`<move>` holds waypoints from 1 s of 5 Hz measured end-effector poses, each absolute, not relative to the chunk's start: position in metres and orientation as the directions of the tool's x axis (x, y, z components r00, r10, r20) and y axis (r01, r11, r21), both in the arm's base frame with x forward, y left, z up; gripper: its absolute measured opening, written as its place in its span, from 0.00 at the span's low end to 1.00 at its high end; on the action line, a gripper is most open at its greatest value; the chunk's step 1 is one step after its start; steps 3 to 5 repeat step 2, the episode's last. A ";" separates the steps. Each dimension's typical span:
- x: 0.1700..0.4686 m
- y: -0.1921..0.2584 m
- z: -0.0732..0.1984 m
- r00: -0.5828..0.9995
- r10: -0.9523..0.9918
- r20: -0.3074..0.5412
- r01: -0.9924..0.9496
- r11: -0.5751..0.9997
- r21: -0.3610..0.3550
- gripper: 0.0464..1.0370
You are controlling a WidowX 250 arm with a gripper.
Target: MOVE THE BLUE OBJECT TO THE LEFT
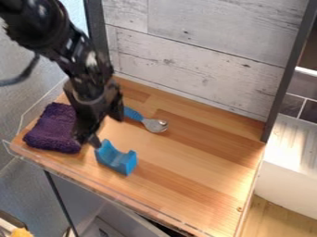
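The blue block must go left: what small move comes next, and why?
Probably lift slightly and shift over the blue block, toward the picture's right: the gripper hangs by its left end, near the purple cloth, the block outside its open fingers.

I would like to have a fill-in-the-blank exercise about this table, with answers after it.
1. The cloth has the colour ____.
2. In the picture, the cloth lies to the ____ of the blue object.
3. The metal utensil has a ____ handle.
4. The tabletop is made of ____.

Missing words: purple; left; blue; wood.
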State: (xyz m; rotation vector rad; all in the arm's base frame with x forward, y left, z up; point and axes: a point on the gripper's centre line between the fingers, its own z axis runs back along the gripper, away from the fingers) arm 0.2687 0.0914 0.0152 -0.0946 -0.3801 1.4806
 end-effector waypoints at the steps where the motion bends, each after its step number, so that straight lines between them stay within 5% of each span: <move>1: 0.271 0.094 0.027 -0.075 0.980 0.187 -0.942 -0.008 -0.336 0.96; 5: 0.271 0.092 0.027 -0.078 0.980 0.184 -0.942 -0.012 -0.336 0.96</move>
